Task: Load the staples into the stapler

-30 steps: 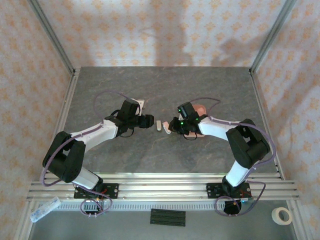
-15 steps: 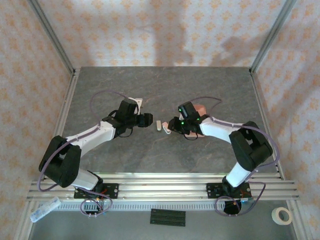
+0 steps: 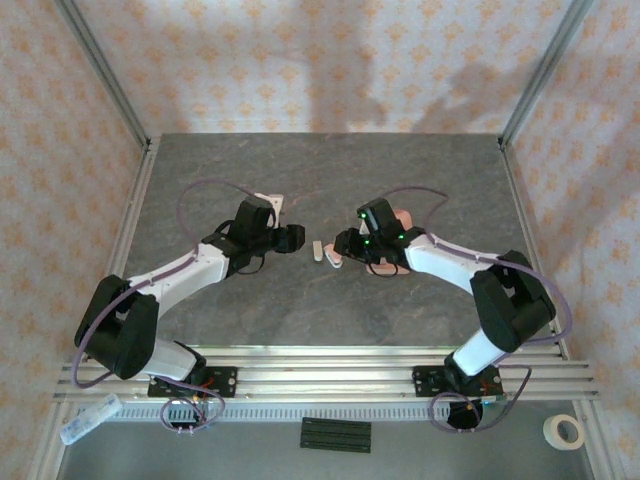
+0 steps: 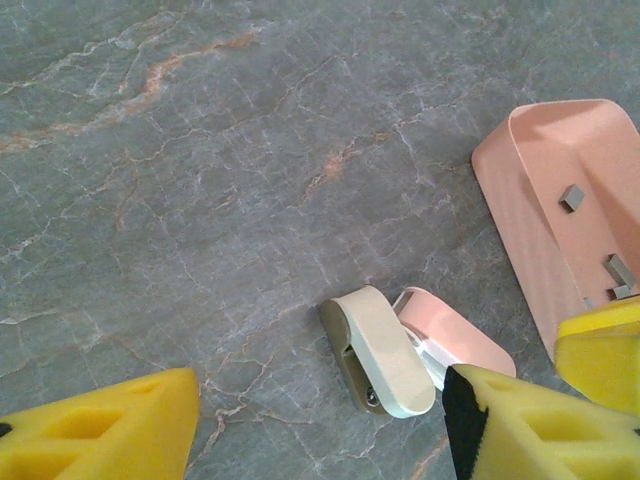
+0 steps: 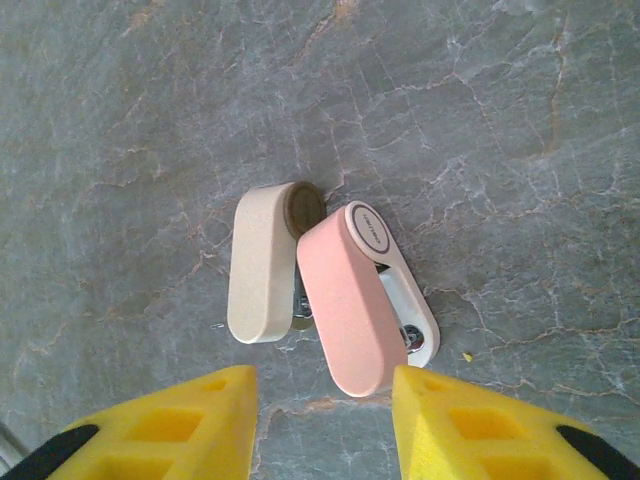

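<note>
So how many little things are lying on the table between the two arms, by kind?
Staplers: 2
Pink tray: 1
Staple blocks: 3 showing in the tray, part of it hidden
Total: 6

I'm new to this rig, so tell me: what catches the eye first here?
Two staplers, one pink and one cream, lie side by side mid-table, between the open left gripper and right gripper. To their right, a pink tray holds a few tiny grey staples.

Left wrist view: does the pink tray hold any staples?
Yes, a few small grey staples lie loose inside the pink tray.
</note>
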Controlling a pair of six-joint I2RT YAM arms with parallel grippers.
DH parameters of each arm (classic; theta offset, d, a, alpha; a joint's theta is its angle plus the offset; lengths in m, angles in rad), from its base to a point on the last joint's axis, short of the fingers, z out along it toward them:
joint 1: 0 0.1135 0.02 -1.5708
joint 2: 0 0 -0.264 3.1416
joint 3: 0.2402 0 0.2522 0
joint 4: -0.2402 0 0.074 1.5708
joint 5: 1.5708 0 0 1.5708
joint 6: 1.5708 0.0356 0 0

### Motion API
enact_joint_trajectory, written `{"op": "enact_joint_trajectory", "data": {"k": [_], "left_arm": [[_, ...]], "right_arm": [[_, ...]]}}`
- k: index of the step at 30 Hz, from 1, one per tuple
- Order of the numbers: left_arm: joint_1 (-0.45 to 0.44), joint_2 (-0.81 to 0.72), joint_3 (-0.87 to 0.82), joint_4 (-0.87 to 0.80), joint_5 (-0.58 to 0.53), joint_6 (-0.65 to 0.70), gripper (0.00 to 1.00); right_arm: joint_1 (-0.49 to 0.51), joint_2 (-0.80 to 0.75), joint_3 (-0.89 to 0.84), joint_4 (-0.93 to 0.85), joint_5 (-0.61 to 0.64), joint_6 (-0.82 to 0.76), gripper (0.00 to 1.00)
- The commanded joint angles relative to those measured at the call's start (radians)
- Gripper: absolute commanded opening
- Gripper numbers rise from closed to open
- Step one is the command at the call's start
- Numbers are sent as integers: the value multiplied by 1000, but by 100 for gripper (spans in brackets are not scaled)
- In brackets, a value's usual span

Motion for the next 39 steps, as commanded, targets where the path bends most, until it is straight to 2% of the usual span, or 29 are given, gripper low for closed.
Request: {"op": "enact_joint_trajectory", "data": {"k": [1,8,16,21,23,25,26,27,33,35,39], "left_arm": [[12,-49,-21,31,-52,21,67],[16,-146,-85,69,-147,34,74],[20,-316,-201,115,-322,91,82],[24,-385,-251,115,-515,169,89],[27,-412,-279,129,-648,197,97],[40,-442,-320,186,-721,233,99],[48,-460,-348,223,-746,249,100],[56,-479,-375,264,-770,267,100],[76,-535,-551,545,-905,374,100],[87,-525,-591,621,-914,414,100],[108,-457,-607,656,-900,451,100]], "right_arm": [[5,-54,22,-23,47,-24,41],[4,-131,-2,-38,128,-44,47],[-5,-214,-18,-70,234,-83,53],[-27,-262,6,-127,347,-158,58],[-46,-282,33,-160,420,-221,64],[-58,-297,42,-162,512,-298,68],[-70,-301,43,-159,564,-331,79],[-82,-304,42,-149,602,-357,100],[-156,-324,-50,13,762,-483,100],[-180,-333,-100,80,801,-512,100],[-233,-345,-196,203,818,-560,100]]}}
